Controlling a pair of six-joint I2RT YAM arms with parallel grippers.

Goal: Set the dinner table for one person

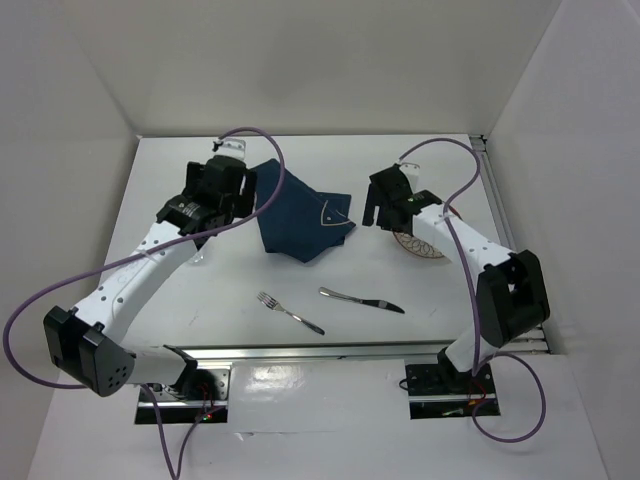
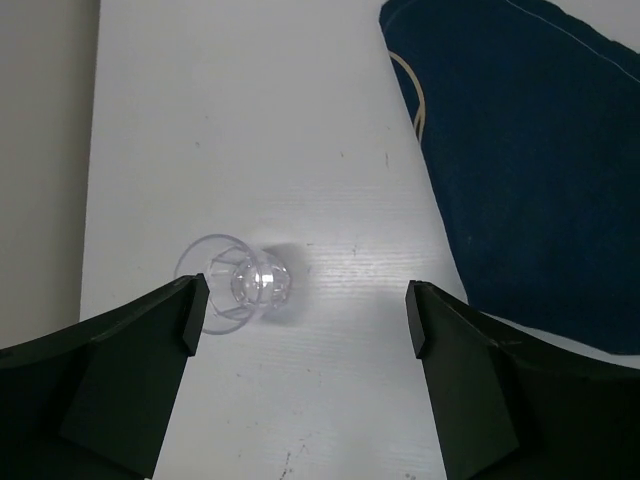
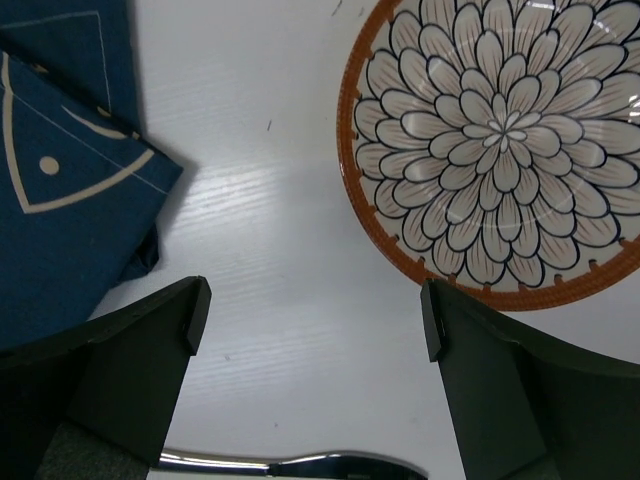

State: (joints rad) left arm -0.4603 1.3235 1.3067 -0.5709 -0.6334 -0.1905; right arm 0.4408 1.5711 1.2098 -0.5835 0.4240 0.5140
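The white dinner table carries everything. A crumpled navy blue placemat lies at the centre back; it also shows in the left wrist view and the right wrist view. A flower-pattern plate with an orange rim sits right of it, mostly under my right arm in the top view. A clear glass stands by my left finger. A fork and a knife lie at the front. My left gripper and right gripper are open, empty and above the table.
White walls close the table on the left, back and right. A metal rail with the arm bases runs along the near edge. Purple cables loop off both arms.
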